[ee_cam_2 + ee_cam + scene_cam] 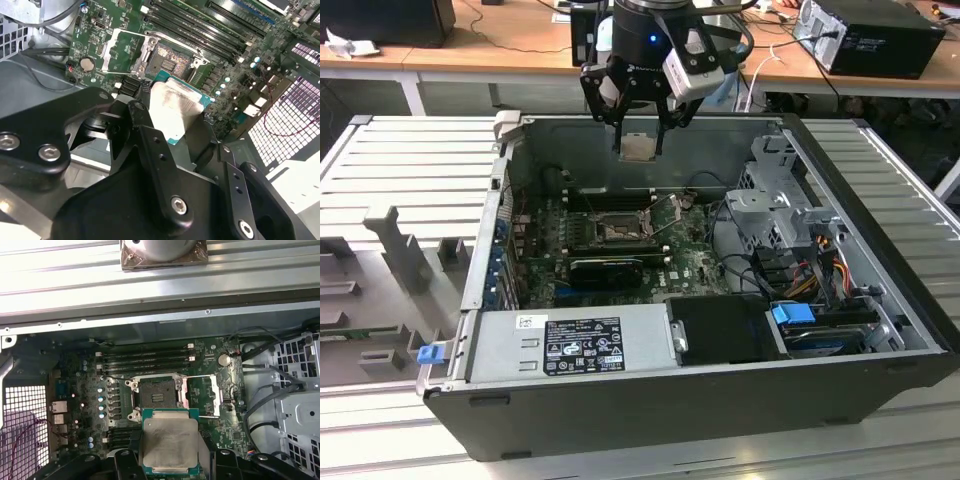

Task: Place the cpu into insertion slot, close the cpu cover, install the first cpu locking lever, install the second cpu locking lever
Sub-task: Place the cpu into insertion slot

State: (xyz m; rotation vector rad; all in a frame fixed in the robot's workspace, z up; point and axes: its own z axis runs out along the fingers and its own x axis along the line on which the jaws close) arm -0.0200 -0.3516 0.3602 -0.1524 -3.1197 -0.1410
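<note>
My tool point(640, 140) is clenched on the cpu point(638, 150), pinching it by two opposite edges with the metal face up. It hangs high above the open computer case point(620, 400), well apart from the green board point(80, 385) on the case floor. The insertion slot point(157, 395) lies bare on that board, and the cpu cover point(184, 394) is swung open just beside it, so nothing is seated yet. To do this step well, I judge the chip has to stay level, with its edges squared to the slot's rim. It should go straight down rather than slide, since the slot's contacts look fine and easy to bend. My fingers also need to pass clear of the raised cover and the long memory slots point(145, 360) beyond it. Room inside is tight: a power supply point(575, 345) fills the near wall, and a drive cage point(770, 200) with loose cables stands on the exterior view's right. The case rests on a ribbed metal bench point(410, 170). A wooden bench point(500, 45) with cables runs along the far side.
</note>
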